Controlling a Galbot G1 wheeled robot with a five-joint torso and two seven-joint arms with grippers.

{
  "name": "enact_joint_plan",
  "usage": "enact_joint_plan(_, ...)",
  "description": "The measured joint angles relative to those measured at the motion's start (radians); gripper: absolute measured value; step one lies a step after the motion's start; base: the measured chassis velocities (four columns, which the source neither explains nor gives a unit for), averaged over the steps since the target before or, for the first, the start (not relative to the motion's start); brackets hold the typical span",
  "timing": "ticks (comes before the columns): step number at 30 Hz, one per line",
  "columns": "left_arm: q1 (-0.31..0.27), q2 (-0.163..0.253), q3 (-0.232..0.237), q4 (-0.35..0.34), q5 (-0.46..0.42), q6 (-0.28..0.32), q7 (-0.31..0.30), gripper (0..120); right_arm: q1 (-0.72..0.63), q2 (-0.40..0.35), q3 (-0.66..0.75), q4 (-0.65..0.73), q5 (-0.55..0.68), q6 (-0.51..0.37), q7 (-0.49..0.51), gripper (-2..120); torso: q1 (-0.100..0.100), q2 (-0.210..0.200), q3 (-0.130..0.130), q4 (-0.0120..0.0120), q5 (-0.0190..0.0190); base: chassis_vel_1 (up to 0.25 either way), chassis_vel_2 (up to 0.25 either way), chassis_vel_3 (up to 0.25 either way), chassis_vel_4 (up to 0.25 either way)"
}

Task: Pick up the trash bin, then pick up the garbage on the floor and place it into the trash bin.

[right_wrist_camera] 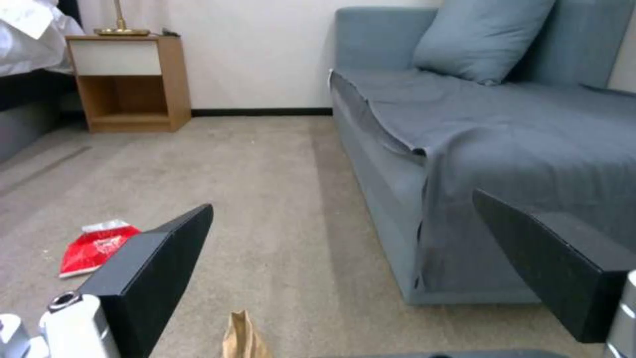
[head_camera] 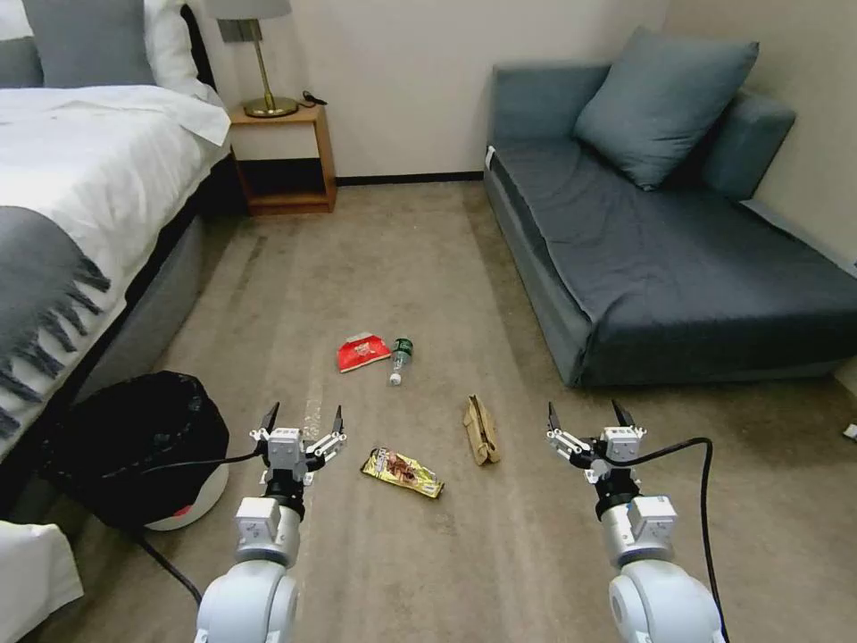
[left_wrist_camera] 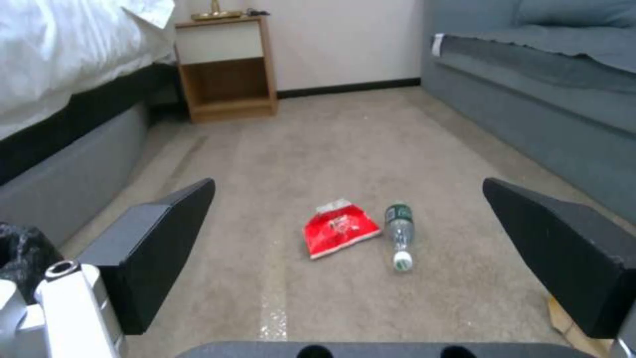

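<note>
Left hand (head_camera: 302,424) hung low over the carpet, fingers spread wide, nothing held. Right hand (head_camera: 586,418) same deal, wide open and empty, a bit off from the sofa front. Both pointed ahead like a ready stance, probably so either one could drop onto whatever was closest.

Trash bin (head_camera: 143,451) stood on the floor (head_camera: 428,268) just left of the left hand, tucked against the bed (head_camera: 80,170), black liner bulging over the white body. Not picked up yet, so likely step one of the job.

Garbage all loose on the carpet: gold-brown wrapper (head_camera: 402,471) just right of the left hand, folded cardboard piece (head_camera: 480,430) between the two hands, red snack packet (head_camera: 362,351) and small bottle (head_camera: 400,358) side by side farther ahead.

Nightstand (head_camera: 284,159) with lamp at the far wall, sofa (head_camera: 661,259) along the right. Middle lane open; bed edge crowding the bin looked like the only awkward bit.
</note>
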Motion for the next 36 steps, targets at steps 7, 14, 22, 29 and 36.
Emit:
enact_joint_plan(7, 0.000, 0.000, 0.000, 0.000, 0.000, 0.000, 0.000, 100, 0.000, 0.000, 0.000, 0.000, 0.000, 0.000, 0.000, 100, 0.000, 0.000, 0.000, 0.0000, 0.0000, 0.000, 0.000, 0.000, 0.000)
enact_joint_plan(14, 0.000, 0.000, 0.000, 0.000, 0.000, 0.000, 0.000, 100, 0.000, 0.000, 0.000, 0.000, 0.000, 0.000, 0.000, 100, 0.000, 0.000, 0.000, 0.0000, 0.0000, 0.000, 0.000, 0.000, 0.000)
enact_joint_plan(22, 0.000, 0.000, 0.000, 0.000, 0.000, 0.000, 0.000, 100, 0.000, 0.000, 0.000, 0.000, 0.000, 0.000, 0.000, 100, 0.000, 0.000, 0.000, 0.0000, 0.0000, 0.000, 0.000, 0.000, 0.000)
enact_joint_plan(29, 0.000, 0.000, 0.000, 0.000, 0.000, 0.000, 0.000, 100, 0.000, 0.000, 0.000, 0.000, 0.000, 0.000, 0.000, 100, 0.000, 0.000, 0.000, 0.0000, 0.0000, 0.000, 0.000, 0.000, 0.000)
enact_joint_plan(36, 0.079, 0.073, -0.072, -0.144, -0.081, -0.089, -0.043, 97, -0.083, 0.035, -0.077, 0.092, -0.085, 0.108, 0.037, 100, 0.000, 0.000, 0.000, 0.0001, -0.0001, 0.000, 0.000, 0.000, 0.000)
